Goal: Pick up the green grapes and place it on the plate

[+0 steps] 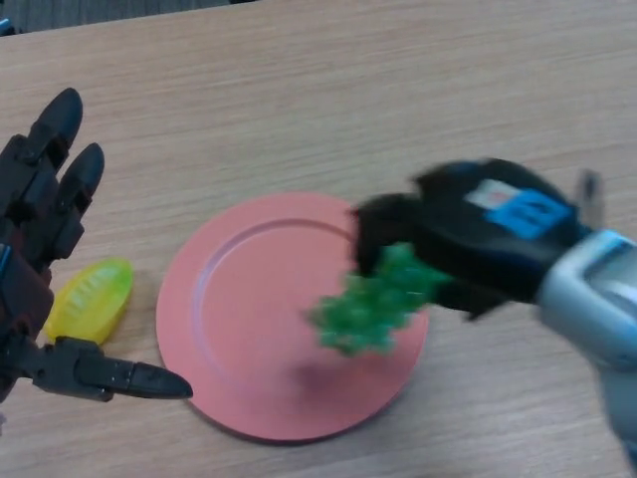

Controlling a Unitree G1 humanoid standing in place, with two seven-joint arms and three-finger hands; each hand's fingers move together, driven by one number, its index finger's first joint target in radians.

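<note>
The right hand's fingers (383,234) are curling around the top of the bright green plastic bunch of grapes (370,299), pinching it so the cluster is hanging below the black right hand (448,244). The grapes are hovering over the right half of the round pink plastic plate (229,329), not yet touching it, with a faint shadow lying on the plate beneath them. The plate is sitting on the light wooden desk (318,100). Left of the plate, the left hand (40,229) is resting idle with fingers spread, beside a yellow ridged plastic fruit (90,299). If the fingers release from this height, the bunch, being close to the plate's right rim, could bounce or roll off onto the desk.
</note>
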